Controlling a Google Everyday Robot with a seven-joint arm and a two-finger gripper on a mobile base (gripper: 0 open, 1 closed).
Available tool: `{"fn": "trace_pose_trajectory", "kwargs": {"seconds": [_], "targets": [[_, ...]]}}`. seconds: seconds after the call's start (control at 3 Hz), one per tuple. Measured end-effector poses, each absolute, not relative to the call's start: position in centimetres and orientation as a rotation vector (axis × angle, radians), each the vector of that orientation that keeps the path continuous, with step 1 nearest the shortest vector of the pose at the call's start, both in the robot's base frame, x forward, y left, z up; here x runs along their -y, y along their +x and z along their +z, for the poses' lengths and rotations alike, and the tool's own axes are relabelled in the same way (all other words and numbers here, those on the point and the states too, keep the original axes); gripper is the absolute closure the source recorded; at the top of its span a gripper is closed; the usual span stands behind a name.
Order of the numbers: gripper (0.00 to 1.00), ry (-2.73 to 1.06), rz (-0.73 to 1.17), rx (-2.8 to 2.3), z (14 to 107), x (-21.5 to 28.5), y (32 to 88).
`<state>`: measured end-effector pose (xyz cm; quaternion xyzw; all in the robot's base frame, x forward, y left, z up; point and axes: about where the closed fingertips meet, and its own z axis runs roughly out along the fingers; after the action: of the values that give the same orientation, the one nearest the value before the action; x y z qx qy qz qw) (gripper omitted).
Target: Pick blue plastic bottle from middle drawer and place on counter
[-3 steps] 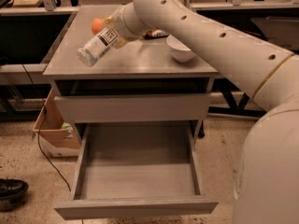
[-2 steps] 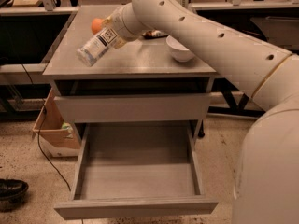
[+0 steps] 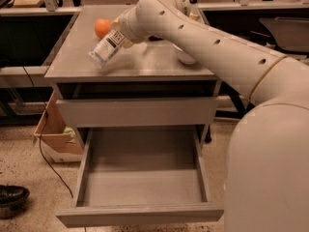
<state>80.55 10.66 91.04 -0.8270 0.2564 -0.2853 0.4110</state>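
The blue plastic bottle (image 3: pixel 105 50) is clear with a white label and hangs tilted, its lower end just over the left part of the grey counter (image 3: pixel 145 66). My gripper (image 3: pixel 120 32) is at the end of the white arm reaching in from the right, and it is shut on the bottle's upper end. The middle drawer (image 3: pixel 145 178) is pulled out below, and its grey floor is bare.
An orange (image 3: pixel 102 27) lies on the counter behind the bottle. A white bowl (image 3: pixel 183 56) sits on the counter's right side, partly hidden by my arm. A cardboard box (image 3: pixel 52 134) and a cable are on the floor left of the cabinet.
My arm has carried the bottle a little to the right. The bottle stays tilted in my gripper over the counter's left side.
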Motion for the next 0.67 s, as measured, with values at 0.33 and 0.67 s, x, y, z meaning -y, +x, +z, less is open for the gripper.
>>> {"fn": "trace_pose_trajectory", "kwargs": {"seconds": [0.33,0.67], "targets": [[1.0,-2.09,-0.775,-0.664,90.2,-8.9,83.1],[0.82,-2.102,-0.809,-0.692,89.3,-7.2,84.5]]}}
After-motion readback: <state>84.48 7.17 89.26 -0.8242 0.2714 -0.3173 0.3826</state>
